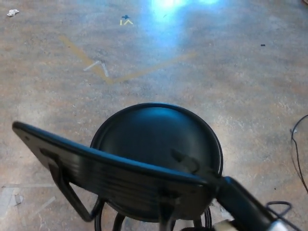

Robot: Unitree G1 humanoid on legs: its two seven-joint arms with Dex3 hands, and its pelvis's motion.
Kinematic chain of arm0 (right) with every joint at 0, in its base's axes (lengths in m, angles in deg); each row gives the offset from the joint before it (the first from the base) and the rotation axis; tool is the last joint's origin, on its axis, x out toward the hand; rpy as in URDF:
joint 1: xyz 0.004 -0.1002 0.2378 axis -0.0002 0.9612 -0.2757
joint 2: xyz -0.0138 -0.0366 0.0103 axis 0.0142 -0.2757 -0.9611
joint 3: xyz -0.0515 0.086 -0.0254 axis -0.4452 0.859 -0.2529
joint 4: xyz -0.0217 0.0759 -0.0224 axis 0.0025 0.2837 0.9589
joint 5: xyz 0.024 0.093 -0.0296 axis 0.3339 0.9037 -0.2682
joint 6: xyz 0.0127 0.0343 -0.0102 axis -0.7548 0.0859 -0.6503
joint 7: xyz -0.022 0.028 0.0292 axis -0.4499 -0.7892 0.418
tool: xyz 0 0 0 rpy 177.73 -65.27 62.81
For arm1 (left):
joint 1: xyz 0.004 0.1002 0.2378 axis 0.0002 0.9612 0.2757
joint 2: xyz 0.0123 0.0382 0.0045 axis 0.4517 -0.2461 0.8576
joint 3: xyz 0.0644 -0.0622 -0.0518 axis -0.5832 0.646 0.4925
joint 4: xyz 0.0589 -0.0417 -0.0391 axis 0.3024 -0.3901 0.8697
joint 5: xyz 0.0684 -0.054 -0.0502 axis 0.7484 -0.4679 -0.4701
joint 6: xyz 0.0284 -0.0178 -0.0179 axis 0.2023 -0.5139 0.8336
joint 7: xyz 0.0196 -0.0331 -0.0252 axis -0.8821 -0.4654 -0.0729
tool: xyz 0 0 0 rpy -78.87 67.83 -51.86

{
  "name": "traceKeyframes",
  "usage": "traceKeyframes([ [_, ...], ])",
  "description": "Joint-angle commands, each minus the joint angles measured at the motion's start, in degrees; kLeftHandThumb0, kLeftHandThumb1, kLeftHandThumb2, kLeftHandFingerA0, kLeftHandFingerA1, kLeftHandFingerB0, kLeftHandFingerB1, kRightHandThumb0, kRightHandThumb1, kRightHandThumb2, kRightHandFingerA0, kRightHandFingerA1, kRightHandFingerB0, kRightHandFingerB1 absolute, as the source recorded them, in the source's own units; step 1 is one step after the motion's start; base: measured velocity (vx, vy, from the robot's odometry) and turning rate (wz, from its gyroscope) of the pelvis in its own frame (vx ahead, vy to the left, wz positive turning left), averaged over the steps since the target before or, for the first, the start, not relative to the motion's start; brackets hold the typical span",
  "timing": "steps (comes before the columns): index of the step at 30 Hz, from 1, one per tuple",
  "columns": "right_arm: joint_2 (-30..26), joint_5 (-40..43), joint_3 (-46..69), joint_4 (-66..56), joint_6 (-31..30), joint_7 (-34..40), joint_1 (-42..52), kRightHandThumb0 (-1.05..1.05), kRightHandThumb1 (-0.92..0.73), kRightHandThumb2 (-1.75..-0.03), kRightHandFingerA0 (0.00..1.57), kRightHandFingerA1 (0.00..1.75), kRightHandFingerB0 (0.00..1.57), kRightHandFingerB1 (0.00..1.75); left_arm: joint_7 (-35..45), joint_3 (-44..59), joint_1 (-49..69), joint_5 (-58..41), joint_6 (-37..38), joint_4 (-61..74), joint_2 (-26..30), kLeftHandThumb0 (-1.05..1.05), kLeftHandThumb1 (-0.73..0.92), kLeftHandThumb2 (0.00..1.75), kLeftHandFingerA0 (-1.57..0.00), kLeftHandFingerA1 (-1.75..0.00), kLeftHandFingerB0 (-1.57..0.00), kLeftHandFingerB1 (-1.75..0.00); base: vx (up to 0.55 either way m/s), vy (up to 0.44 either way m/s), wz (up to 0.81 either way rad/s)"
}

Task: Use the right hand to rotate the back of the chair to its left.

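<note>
One black chair (154, 144) stands on the mottled floor (216, 72), its backrest (110, 178) slanting from upper left to lower right. Right hand (202, 175) grips the backrest's right end, fingers (185, 161) hooked over its top edge above the round seat (154, 137).

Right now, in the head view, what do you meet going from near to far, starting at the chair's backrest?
Backrest with the right hand at its right end → round black seat → tan tape lines on the floor → small yellow and blue mark.
</note>
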Motion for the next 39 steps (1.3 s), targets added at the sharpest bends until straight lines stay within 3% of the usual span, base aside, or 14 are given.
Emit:
traceKeyframes([
  [1,3.41,-3.55,-3.92,2.22,-2.40,-0.28,-3.51,-1.05,-0.67,-0.63,0.00,0.00,0.00,0.00,0.26,0.14,0.32,0.07,-0.10,-0.11,0.62,-0.69,0.87,0.67,-0.52,-0.43,-0.47,-0.39,0.00,0.000,0.00],
  [23,16.07,-8.79,-14.59,13.21,-11.59,-1.99,-23.73,-1.04,-0.63,-0.60,0.00,0.00,0.00,0.00,0.45,0.25,0.29,0.19,0.08,-0.06,0.91,-0.70,0.87,0.66,-0.56,-0.45,-0.48,-0.39,0.00,0.000,0.00],
  [26,17.52,-8.95,-14.41,18.18,-11.13,-0.95,-27.30,-1.05,-0.66,-0.61,0.00,0.00,0.00,0.00,0.27,-0.25,0.58,0.66,0.21,-0.08,0.94,-0.69,0.88,0.66,-0.53,-0.44,-0.46,-0.39,0.00,0.000,0.00],
  [27,17.63,-9.04,-14.42,18.67,-11.48,-1.02,-27.66,-1.03,-0.60,-0.72,0.00,0.00,0.00,0.00,0.24,-0.27,0.68,0.63,0.23,-0.08,0.84,-0.70,0.88,0.66,-0.53,-0.44,-0.45,-0.38,0.00,0.000,0.00],
  [29,18.04,-8.86,-14.10,20.51,-11.83,-0.94,-28.54,-1.04,-0.60,-0.73,0.00,0.00,0.00,0.00,0.34,0.19,0.75,-0.04,-0.07,-0.11,0.63,-0.69,0.87,0.66,-0.53,-0.44,-0.46,-0.38,0.00,0.000,0.00],
  [32,18.23,-8.53,-13.69,23.00,-10.67,-0.17,-29.14,-1.02,-0.62,-0.71,0.00,0.00,0.00,0.00,0.50,0.39,0.85,-0.25,-0.19,-0.11,0.57,-0.70,0.87,0.66,-0.53,-0.44,-0.46,-0.38,0.00,0.000,0.00],
  [33,18.30,-8.63,-13.30,24.82,-10.13,0.68,-29.76,-1.05,-0.67,-0.61,0.00,0.00,0.00,0.00,0.26,0.41,0.82,-0.17,-0.17,-0.17,0.54,-0.70,0.86,0.66,-0.57,-0.45,-0.48,-0.39,0.00,0.000,0.00],
  [39,17.86,-7.58,-11.85,27.30,-7.73,1.55,-29.28,-1.05,-0.68,-0.62,0.00,0.00,0.00,0.00,0.58,0.82,1.12,-0.39,-0.32,-0.18,0.29,-0.70,0.87,0.66,-0.53,-0.45,-0.45,-0.38,0.00,0.000,0.00],
])
